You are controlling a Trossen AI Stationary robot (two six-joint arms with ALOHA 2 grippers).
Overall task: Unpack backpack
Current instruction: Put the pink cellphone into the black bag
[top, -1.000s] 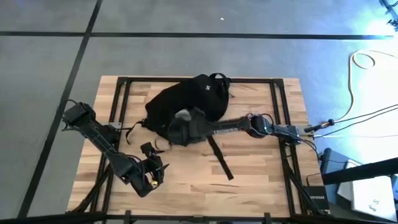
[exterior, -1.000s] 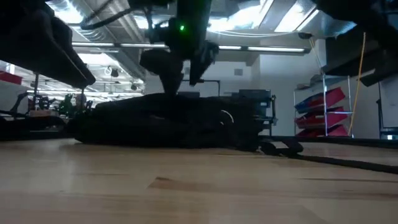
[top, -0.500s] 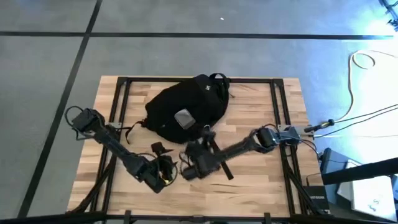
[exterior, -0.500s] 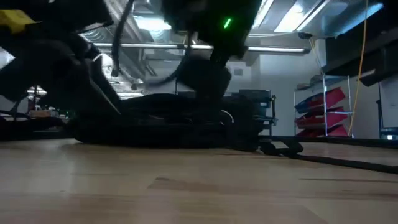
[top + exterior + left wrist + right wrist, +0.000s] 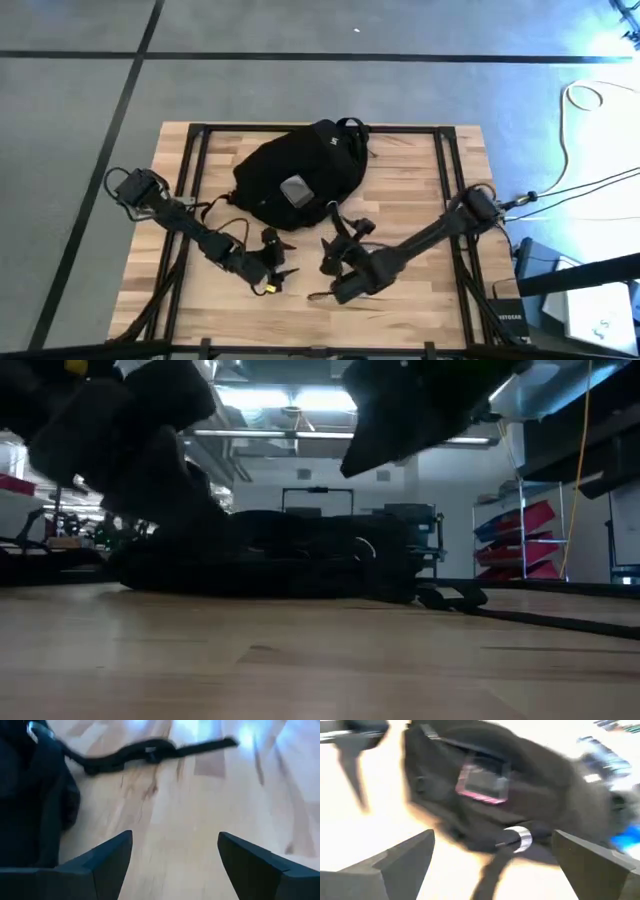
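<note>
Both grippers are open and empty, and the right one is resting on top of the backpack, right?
Not quite. The right gripper is off the backpack, over bare table in front of it, as the high view shows. Both it and the left gripper are open and empty.

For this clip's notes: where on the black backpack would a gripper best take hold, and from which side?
Probably the top handle loop at the far end of the backpack: it arches clear of the slumped fabric, so one finger could pass under it. Come from above at that far edge. The right gripper and left gripper, both open, are over the near table, away from it.
</note>
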